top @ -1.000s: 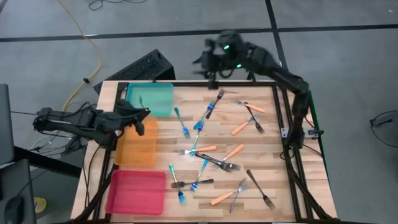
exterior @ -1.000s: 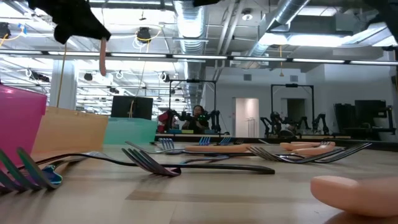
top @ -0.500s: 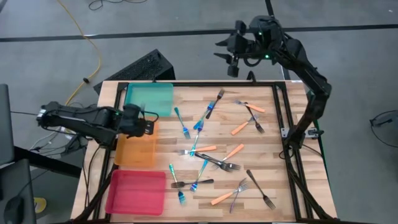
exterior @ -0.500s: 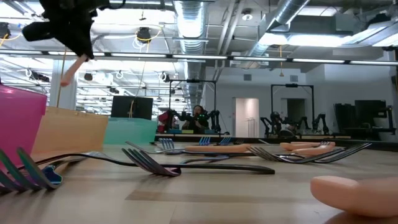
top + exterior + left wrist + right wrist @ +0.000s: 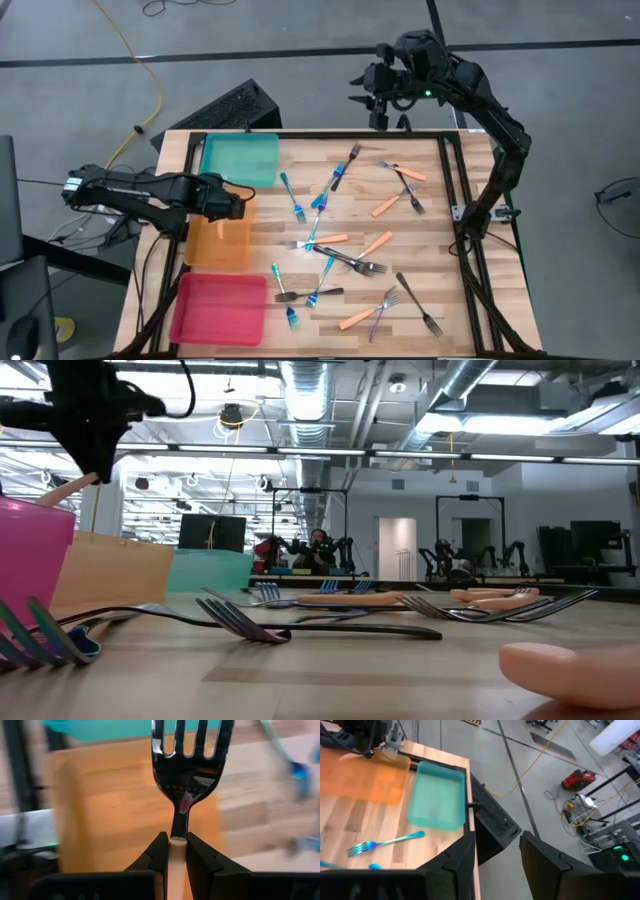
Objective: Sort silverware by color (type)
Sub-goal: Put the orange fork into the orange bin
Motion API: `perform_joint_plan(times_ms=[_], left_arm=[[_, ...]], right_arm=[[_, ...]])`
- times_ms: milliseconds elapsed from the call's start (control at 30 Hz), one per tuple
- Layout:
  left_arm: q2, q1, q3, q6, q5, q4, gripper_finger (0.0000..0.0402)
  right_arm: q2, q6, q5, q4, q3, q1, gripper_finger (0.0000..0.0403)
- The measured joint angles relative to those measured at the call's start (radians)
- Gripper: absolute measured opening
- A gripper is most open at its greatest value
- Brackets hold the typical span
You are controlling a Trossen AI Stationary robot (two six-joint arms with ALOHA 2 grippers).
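The left end effector (image 5: 172,851) is clamped on a shiny metal fork with an orange handle (image 5: 187,767) over the flat orange plastic tray (image 5: 220,240) by the desk's left edge, so next it should let go.

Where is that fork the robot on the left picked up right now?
The orange-handled fork is clamped in the left tool, held above the orange tray on the table's left side, between the teal tray and the pink tray.
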Motion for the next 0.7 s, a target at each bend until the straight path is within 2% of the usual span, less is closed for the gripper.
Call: perform_joint_plan(times_ms=[333,700], left_arm=[[0.043,0.035,-0.009,0.062,-0.018,0.039,0.0023],[0.038,0.075,-0.206,0.11,0.137,0.217,0.0023]], right_arm=[[0.001,0.005,-0.002,-0.03,0.0,0.0,0.0175],[0.001,0.016,-0.026,-0.025,0.0,0.0,0.0175]])
